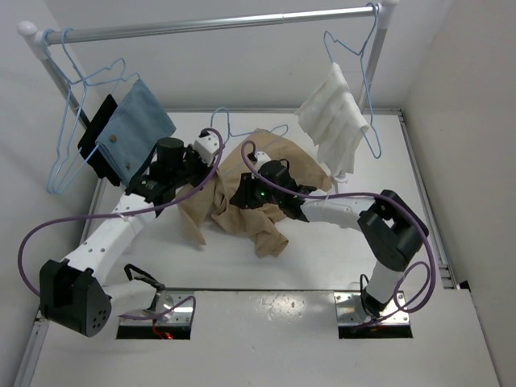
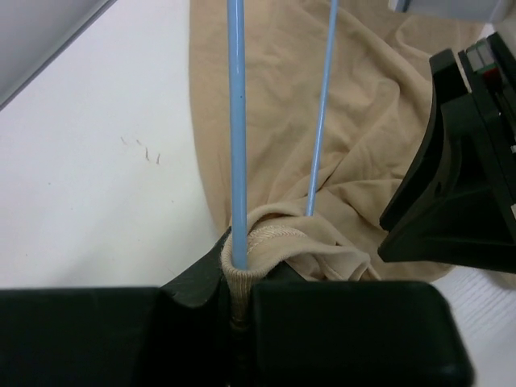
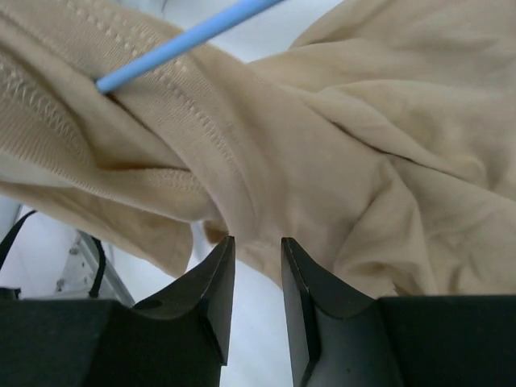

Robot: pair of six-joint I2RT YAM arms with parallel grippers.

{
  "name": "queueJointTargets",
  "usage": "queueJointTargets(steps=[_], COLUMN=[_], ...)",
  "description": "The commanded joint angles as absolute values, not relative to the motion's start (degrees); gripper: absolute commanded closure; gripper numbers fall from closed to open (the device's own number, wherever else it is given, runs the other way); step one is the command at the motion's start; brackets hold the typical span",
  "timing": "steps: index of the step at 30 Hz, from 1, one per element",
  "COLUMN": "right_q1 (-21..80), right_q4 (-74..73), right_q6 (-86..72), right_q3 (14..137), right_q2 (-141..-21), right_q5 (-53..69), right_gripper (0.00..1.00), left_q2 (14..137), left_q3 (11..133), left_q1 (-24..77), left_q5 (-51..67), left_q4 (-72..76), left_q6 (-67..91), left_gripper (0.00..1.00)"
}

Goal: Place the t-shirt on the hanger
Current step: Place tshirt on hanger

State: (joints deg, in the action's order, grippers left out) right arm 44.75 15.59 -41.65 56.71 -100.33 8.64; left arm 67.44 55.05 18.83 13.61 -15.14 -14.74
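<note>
The tan t-shirt [image 1: 242,205] lies crumpled in the middle of the white table [image 1: 339,250]. The light-blue hanger [image 1: 229,133] lies at its far edge, hook pointing away, most of it over the cloth. My left gripper [image 1: 208,148] is shut on the shirt's ribbed collar [image 2: 266,242]; the hanger [image 2: 236,121] wire runs through that collar loop just above the jaws [image 2: 238,282]. My right gripper [image 1: 243,197] sits on the middle of the shirt. In the right wrist view its jaws [image 3: 256,246] stand narrowly apart, a fold of the t-shirt [image 3: 322,161] at their tips and bare table showing between them.
A metal rail [image 1: 218,24] spans the back. At its left end hang empty blue hangers [image 1: 68,137] and a blue cloth [image 1: 135,129]; at its right end a white towel [image 1: 334,113] hangs on another hanger. A raised rim borders the table on the right.
</note>
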Motion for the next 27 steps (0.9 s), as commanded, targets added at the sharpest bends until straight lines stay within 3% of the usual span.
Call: queueJointTargets(steps=[1,9,27], right_q1=[44.9,45.5,48.4], right_q4=[21.8,22.5,22.3], right_q6=[-41.8,-43.0,-47.4], right_q3=[56.7,53.8,57.4], right_q2=[-101.1,-98.4,-103.8], right_q5=[12.3,10.5,5.9], right_gripper=[0.7,0.56,0.49], left_q2=[67.5,68.6,68.0], left_q3=[58.3,58.8,57.7], left_q1=[19.4,19.4,19.4], left_q5=[13.4,12.7,13.3], left_q4=[-13.1,-12.6,-11.5], left_q6=[-15.4,-15.9,-15.9], left_gripper=[1.0,1.0,1.0])
